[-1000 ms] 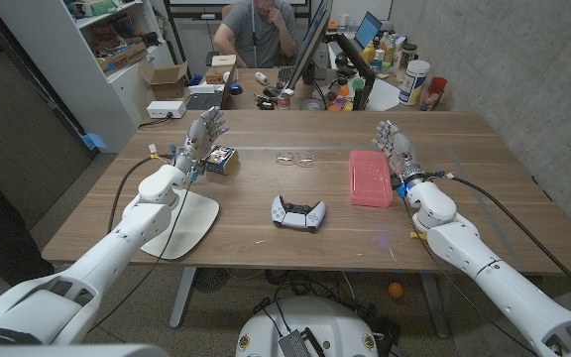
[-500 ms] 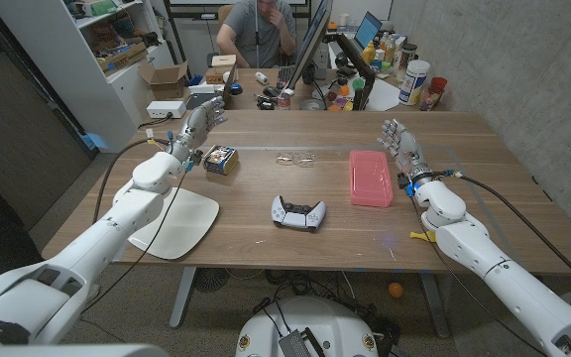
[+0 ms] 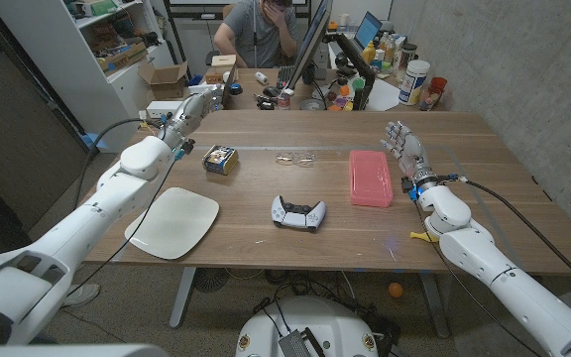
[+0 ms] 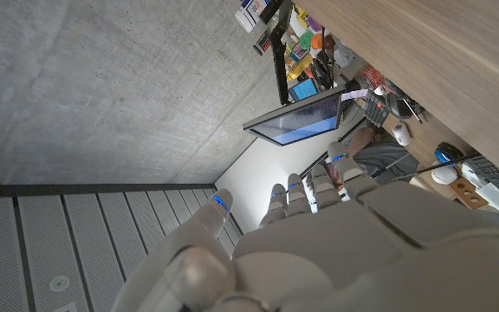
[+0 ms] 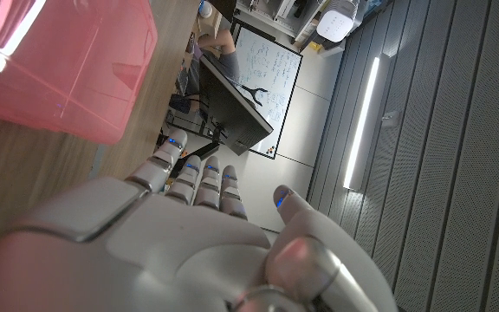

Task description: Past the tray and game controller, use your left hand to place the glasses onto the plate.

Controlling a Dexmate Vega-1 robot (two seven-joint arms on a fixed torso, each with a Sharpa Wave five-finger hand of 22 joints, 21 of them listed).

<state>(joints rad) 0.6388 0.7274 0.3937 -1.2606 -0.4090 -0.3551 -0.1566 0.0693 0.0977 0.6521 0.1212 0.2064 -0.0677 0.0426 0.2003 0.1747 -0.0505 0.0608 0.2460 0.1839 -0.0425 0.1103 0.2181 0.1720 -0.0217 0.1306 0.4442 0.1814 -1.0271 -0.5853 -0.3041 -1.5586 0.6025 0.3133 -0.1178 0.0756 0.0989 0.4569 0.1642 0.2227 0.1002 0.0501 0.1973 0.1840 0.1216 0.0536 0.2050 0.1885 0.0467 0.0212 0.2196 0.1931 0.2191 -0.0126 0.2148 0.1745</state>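
Glasses (image 3: 295, 157), thin wire frames, are lying on wood-grain table (image 3: 266, 188); my left hand (image 3: 188, 115) and right hand (image 3: 404, 147) are hanging open-fingered, empty; rounded-square white plate (image 3: 174, 222) is sitting bare.

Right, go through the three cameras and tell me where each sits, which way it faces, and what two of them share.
Head view: on the robot's head, looking down over the table at the glasses, game controller and plate; both arms, left hand, right hand.
Left wrist view: behind the left hand, turned, facing the room's wall and monitor.
Right wrist view: behind the right hand, facing the monitor and whiteboard past the pink tray.
Shared: the pink tray in head and right wrist views.
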